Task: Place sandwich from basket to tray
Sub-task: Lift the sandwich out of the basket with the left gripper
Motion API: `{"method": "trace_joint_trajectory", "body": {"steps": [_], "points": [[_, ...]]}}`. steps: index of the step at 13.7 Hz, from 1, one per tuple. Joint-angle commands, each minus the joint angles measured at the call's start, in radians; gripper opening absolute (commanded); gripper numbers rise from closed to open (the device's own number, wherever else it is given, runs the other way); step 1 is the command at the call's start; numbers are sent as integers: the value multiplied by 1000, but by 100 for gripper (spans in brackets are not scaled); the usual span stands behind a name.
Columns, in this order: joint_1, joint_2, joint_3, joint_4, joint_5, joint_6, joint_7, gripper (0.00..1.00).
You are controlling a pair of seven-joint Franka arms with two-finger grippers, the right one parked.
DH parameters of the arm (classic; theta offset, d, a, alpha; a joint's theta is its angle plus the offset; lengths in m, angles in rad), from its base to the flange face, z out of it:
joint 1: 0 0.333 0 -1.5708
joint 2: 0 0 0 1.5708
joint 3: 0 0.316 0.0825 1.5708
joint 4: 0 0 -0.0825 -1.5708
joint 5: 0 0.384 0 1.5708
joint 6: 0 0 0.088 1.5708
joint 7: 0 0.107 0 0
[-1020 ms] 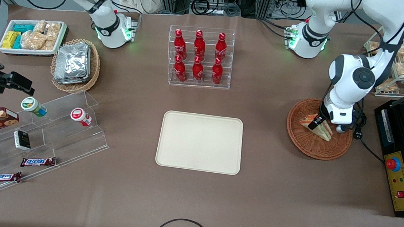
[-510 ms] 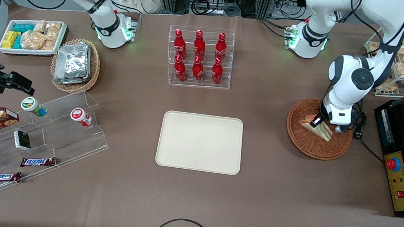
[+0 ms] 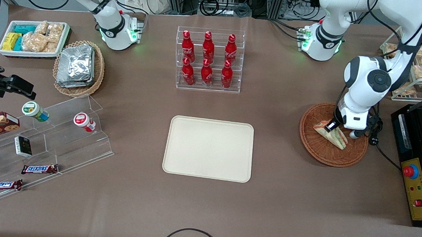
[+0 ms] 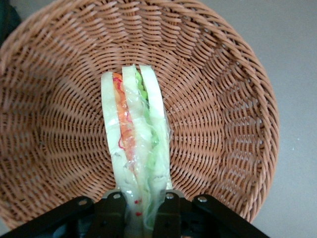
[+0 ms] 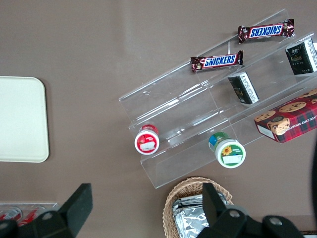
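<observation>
The gripper (image 3: 333, 126) was down in the basket (image 3: 322, 151), toward the working arm's end of the table. Its fingers (image 4: 112, 214) were closed to a narrow gap on the thick end of the sandwich (image 4: 134, 151), one finger on each outer bread face, so the wedge was clamped between them. The rest of the sandwich ran out from the jaws across the basket floor; whether it was touching the weave or just clear of it could not be told.

Compared with one second earlier, the wrist and sandwich had stayed at the same height. The basket had not moved, its near rim lying in the same place as before. The fingers had closed on the sandwich.

The tray (image 3: 208, 149) lay flat at the middle of the table, well apart from the basket, nearer the front camera than the rack of red bottles (image 3: 208, 59).

The sandwich showed as a pale triangular wedge on its edge: three bread slices with an orange-red layer between one pair and a green layer between the other, under a clear glossy wrap. The basket was round, reddish-brown wicker, holding only the sandwich.
</observation>
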Motion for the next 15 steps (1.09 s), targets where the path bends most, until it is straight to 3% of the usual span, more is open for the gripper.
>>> {"method": "trace_joint_trajectory", "body": {"steps": [1, 7, 11, 15], "points": [[-6, -108, -1, 6, 18, -115, 90, 14], [-21, -165, -12, 109, 7, -302, 407, 14], [-108, -156, -13, 166, -4, -302, 579, 15], [-229, -119, -13, 218, -41, -299, 622, 14]]}}
